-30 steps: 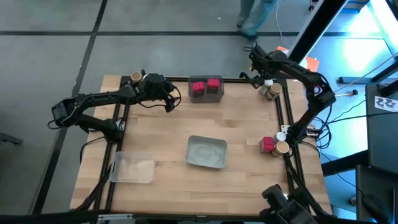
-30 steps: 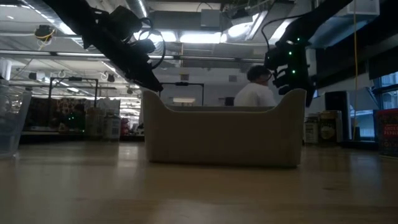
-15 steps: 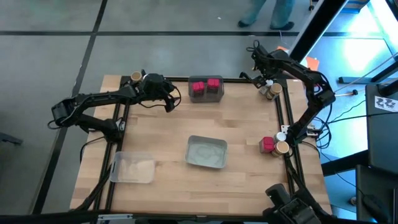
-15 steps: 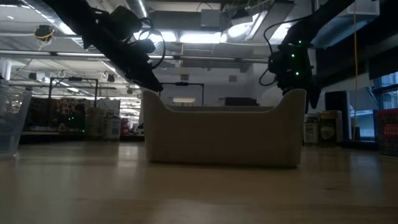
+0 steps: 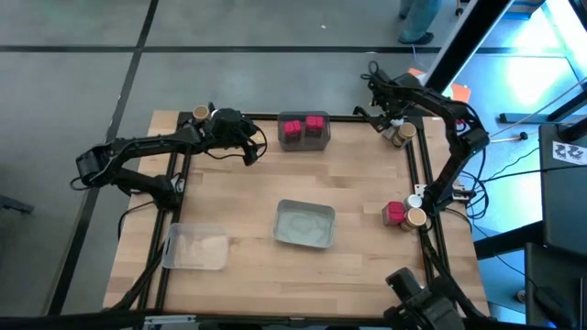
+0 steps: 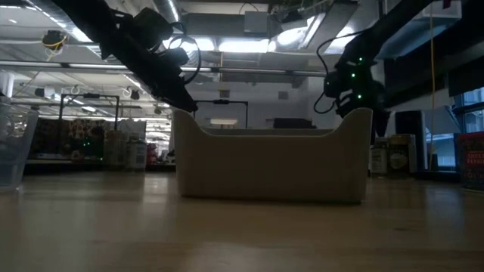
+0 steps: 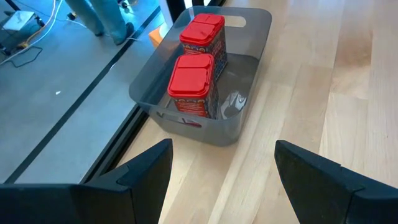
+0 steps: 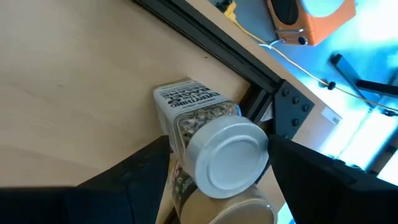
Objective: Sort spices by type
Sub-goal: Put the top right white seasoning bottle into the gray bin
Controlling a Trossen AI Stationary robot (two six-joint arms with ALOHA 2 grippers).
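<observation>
Right hand point(image 8: 214, 180) open, empty, poised just above white-topped jar point(image 8: 211, 146) at worktop point(image 5: 367, 174) far right corner. Jar upright beside tan-topped jar point(image 8: 233, 211), long axis vertical, cap toward hand.

A grey concrete floor point(image 5: 229, 55) with dark seams surrounds the wooden table point(image 5: 257, 197). Blue light falls at two o'clock. Behind the table, ceiling strip lights point(image 6: 242, 45) glow above cluttered shelves point(image 6: 68, 143) at nine o'clock.
</observation>
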